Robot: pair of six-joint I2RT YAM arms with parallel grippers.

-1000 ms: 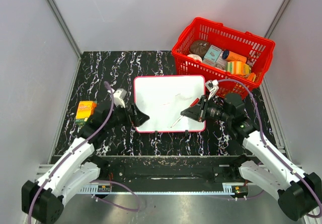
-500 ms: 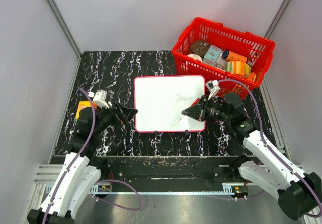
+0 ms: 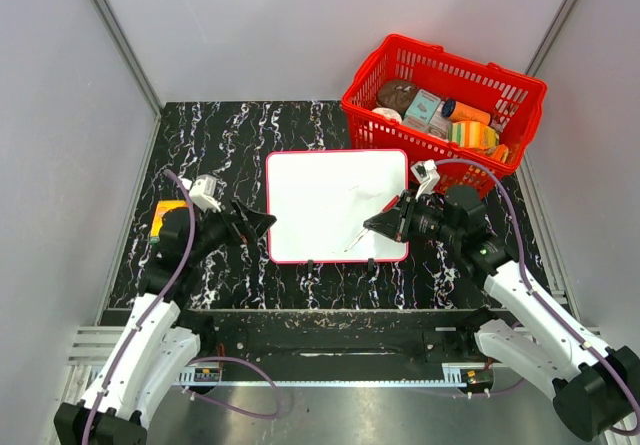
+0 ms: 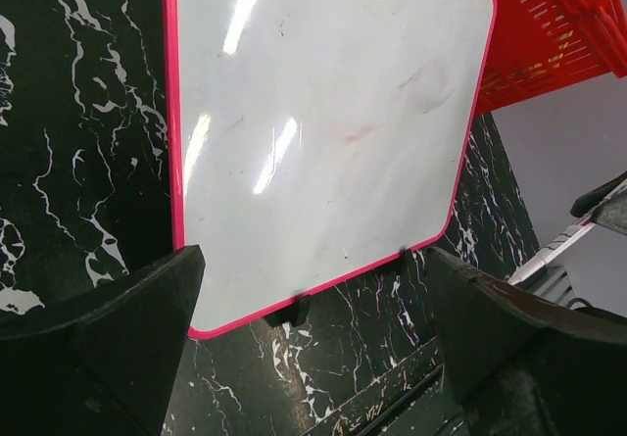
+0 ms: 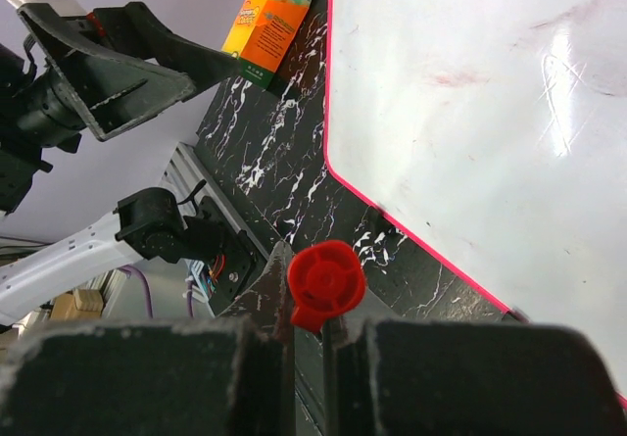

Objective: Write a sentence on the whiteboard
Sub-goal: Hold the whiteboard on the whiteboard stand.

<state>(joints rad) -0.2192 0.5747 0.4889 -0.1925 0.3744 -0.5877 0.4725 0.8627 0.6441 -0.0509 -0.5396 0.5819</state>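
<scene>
A: Board, position and handling?

B: The flat white rectangular whiteboard with thin red frame [image 3: 330, 190] lies mid-table, its far right corner close to the red plastic basket [image 3: 520, 93]. I judge it stiff, light and glossy. It will likely slide under pen pressure, so pin it at the frame edge.

A: Tools?

B: The right gripper [image 3: 388, 222] is clamped on a red-capped marker pen [image 5: 326, 281], above the board's near right part. The left gripper [image 3: 255, 223] is spread and empty, just off the left edge.

A: Legible text?

B: None, only faint reddish smears. The orange carton [image 5: 266, 24] has print I cannot read.
</scene>
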